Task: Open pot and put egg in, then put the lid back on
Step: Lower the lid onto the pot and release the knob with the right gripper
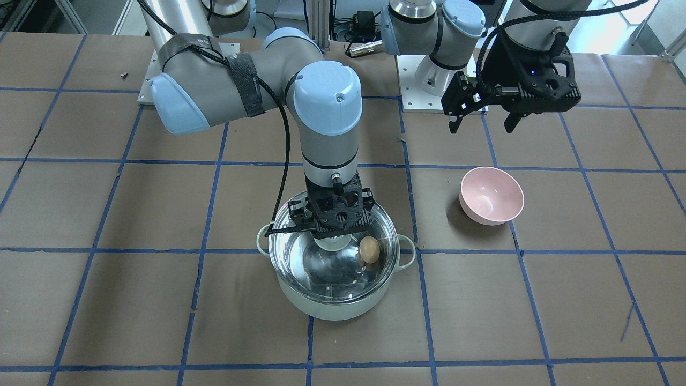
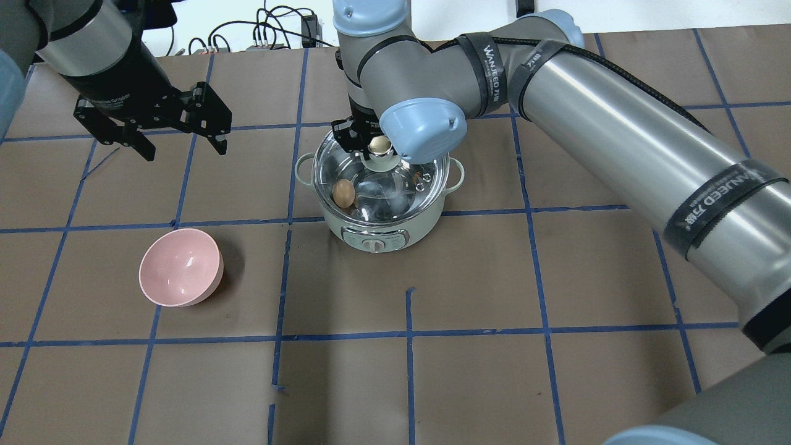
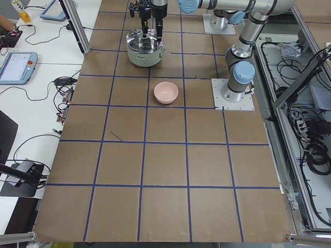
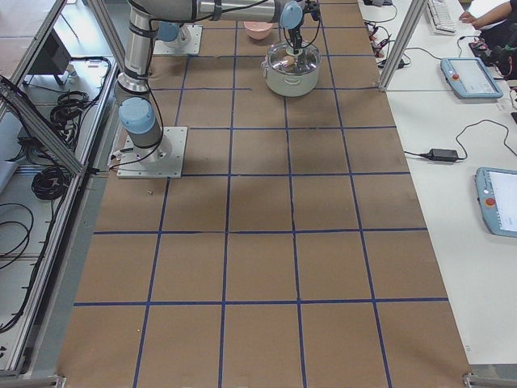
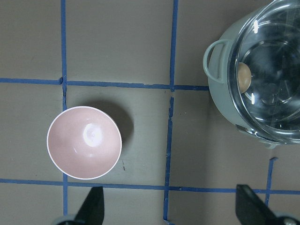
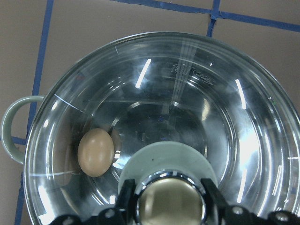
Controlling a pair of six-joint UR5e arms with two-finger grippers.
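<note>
The pot (image 2: 377, 232) is pictured near the middle of the bench (image 2: 556, 278), with bare blue-taped squares open all round it and the pink bowl (image 2: 180, 267) well apart on the robot's left. The egg (image 2: 343, 193) is seen lying off-centre inside, under the glass lid (image 2: 401, 185) set on the pot. The knob (image 2: 380, 145) is clamped in the right gripper (image 6: 171, 204) jaws, the left gripper (image 2: 184, 145) is held above the bench with jaws apart, and "WANJEED" is printed on the black straps (image 2: 717, 204) of the right arm (image 2: 618, 130).

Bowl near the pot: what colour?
The bowl is pale pink; it shows best in the left wrist view.
</note>
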